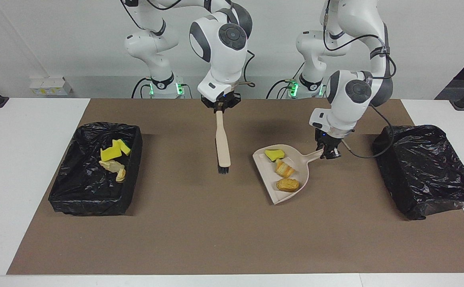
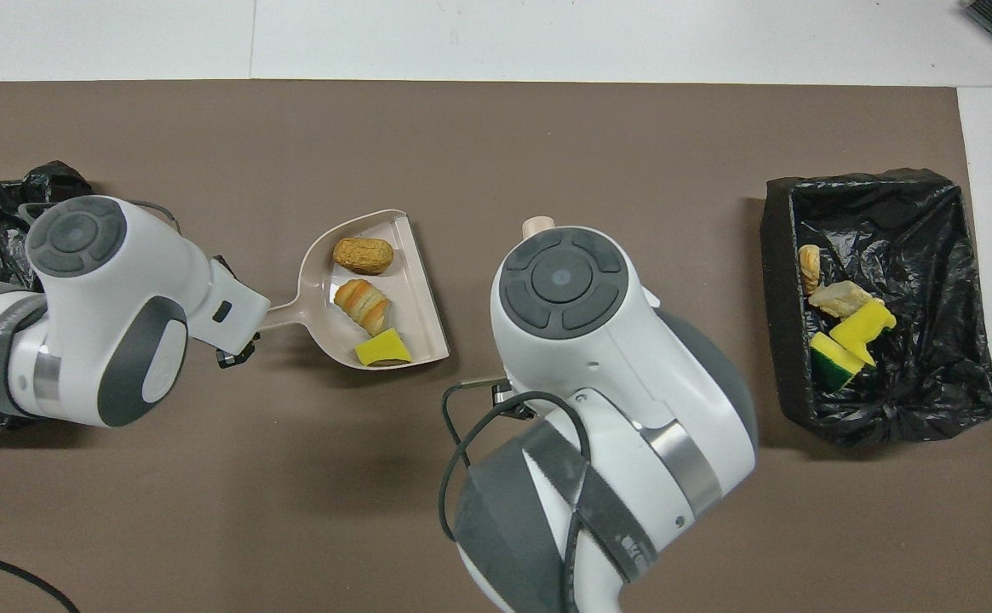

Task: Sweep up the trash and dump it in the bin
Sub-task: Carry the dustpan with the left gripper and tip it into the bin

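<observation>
Left gripper [image 1: 327, 153] is clamped on the handle tip of the beige dustpan [image 1: 295, 167], holding it over the mat [image 1: 200, 235] between table centre and the bin at the left arm's end [image 1: 425, 169]. The pan looks lifted or barely skimming; hard to call from these views. Three trash bits sit in the pan: a yellow sponge chunk [image 1: 275, 154] nearest the robots, a striped pastry piece [image 1: 284, 168] in the middle, a golden-brown piece [image 1: 288, 184] farthest from them. The pan's long axis runs handle-to-lip, with the handle toward the left arm's end and the lip angled away from the robots and toward table centre, so the lip points away from the bin just beside the gripper. Judgement: a dump there needs a carry over that bin plus a turn or tip of the pan, or the load slides off early. Right gripper [image 1: 220, 107] is closed on the brush [image 1: 222, 141] handle, brush hanging bristles-down over the mat's middle, on the move. The bin at the right arm's end [image 1: 96, 167] holds four bits [image 1: 114, 157] already. No loose trash on the mat.
</observation>
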Motion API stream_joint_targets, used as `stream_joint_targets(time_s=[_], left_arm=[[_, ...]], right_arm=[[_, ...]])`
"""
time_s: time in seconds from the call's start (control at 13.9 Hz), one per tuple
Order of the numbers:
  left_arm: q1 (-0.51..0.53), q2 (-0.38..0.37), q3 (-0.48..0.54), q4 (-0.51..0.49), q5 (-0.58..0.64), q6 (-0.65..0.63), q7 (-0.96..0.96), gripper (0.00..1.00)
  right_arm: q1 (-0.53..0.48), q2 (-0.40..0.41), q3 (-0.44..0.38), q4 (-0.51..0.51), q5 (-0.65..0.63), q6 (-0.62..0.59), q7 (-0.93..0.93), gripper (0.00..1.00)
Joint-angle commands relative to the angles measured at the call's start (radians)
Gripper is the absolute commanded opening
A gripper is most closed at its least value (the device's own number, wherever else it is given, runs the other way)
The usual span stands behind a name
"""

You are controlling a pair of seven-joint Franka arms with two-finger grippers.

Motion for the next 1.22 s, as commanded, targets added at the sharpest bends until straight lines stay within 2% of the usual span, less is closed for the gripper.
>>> stream_joint_targets(time_s=[0.0,0.22,0.43,0.58,0.79,0.93,1.15], left_arm=[[0.075,0.025,-0.006,0.136,-0.015,-0.121,0.129,0.00],[0.164,0.051,-0.004,0.249,-0.004,-0.195,0.217,0.00],[0.273,0.071,-0.004,0.315,-0.003,-0.216,0.387,0.00],[0.353,0.078,-0.003,0.338,-0.003,-0.218,0.494,0.00],[0.497,0.078,-0.003,0.348,-0.009,-0.210,0.649,0.00],[0.542,0.083,-0.001,0.352,0.014,-0.184,0.708,0.00],[0.623,0.138,-0.001,0.456,0.107,-0.179,0.762,0.00]], right_arm=[[0.044,-0.038,0.005,-0.056,0.088,0.078,0.113,0.00],[0.139,-0.040,0.005,-0.097,0.101,0.125,0.246,0.00],[0.233,-0.063,0.005,-0.255,0.107,0.352,0.378,0.00],[0.310,-0.035,0.005,-0.298,0.107,0.427,0.444,0.00],[0.368,-0.006,0.005,-0.359,0.105,0.523,0.437,0.00],[0.371,-0.015,0.005,-0.383,0.105,0.540,0.394,0.00],[0.374,-0.021,0.005,-0.435,0.105,0.561,0.377,0.00]])
